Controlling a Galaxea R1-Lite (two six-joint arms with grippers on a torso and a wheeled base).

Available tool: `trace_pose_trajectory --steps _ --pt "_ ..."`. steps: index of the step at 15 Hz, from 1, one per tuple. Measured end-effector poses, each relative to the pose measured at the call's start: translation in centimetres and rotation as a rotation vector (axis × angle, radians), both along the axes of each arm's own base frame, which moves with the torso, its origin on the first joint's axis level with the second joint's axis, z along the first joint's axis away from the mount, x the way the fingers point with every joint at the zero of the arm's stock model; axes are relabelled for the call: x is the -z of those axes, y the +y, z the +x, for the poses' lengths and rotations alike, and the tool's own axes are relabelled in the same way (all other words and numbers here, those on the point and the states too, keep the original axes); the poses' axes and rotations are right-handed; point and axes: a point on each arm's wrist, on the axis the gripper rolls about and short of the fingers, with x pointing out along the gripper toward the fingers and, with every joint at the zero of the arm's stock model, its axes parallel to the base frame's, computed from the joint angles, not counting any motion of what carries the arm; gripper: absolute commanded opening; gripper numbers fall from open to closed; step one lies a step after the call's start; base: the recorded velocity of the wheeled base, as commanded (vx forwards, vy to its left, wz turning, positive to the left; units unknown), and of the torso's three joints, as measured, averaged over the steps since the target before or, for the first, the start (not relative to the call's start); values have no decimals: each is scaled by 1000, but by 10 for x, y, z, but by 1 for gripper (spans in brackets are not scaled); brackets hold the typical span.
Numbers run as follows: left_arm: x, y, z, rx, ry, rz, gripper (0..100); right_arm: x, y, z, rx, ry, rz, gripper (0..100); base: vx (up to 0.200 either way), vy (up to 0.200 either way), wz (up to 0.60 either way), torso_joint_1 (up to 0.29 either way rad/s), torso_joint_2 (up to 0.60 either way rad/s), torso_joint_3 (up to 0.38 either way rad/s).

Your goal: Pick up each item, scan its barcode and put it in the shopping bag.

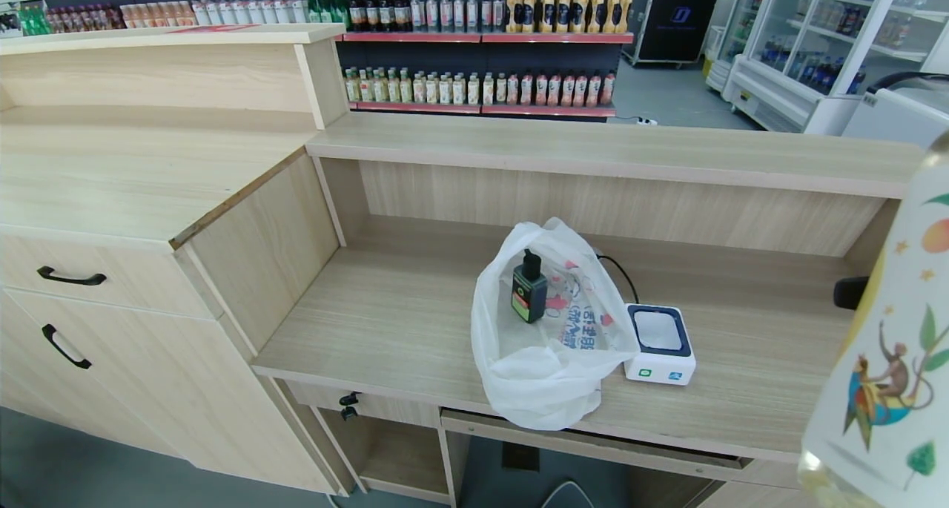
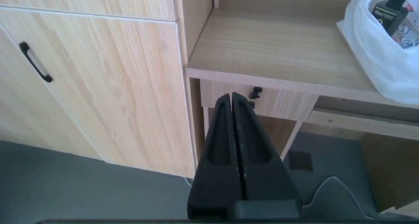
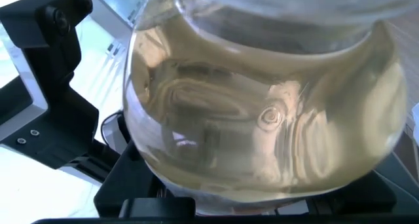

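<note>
A large clear bottle (image 1: 890,360) of pale yellow drink, with a white illustrated label, is held up close at the far right of the head view. My right gripper (image 3: 255,73) is shut on this bottle (image 3: 262,139), and one black finger (image 3: 46,86) shows beside its middle. A white shopping bag (image 1: 552,345) lies open on the counter (image 1: 400,322) with a dark pump bottle (image 1: 529,291) standing inside. To the right of the bag sits a white barcode scanner (image 1: 658,342). My left gripper (image 2: 232,119) hangs shut and holds nothing, low in front of the counter's left end.
A taller cabinet with black drawer handles (image 1: 70,276) stands to the left of the counter. A raised ledge (image 1: 608,148) runs along the counter's back. A cable (image 1: 619,271) leads from the scanner behind the bag. Shelves of drinks (image 1: 482,41) stand in the room beyond.
</note>
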Motion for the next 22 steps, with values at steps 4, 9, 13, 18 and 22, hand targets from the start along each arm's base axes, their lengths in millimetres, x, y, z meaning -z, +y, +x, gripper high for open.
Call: trace_pose_trajectory --steps 4,9,13,18,22 --pt "0 0 0 1 0 0 0 1 -1 -1 1 -1 0 0 0 0 0 0 0 0" --pt "0 0 0 1 0 0 0 5 -2 1 19 12 -7 0 0 0 0 0 0 0" --pt "0 0 0 0 0 0 0 15 -2 3 31 18 -27 0 0 0 0 0 0 0" --pt "0 0 0 1 0 0 0 17 -6 6 63 24 -30 0 0 0 0 0 0 0" --pt "0 0 0 0 0 0 0 16 -7 5 70 20 -28 0 0 0 0 0 0 0"
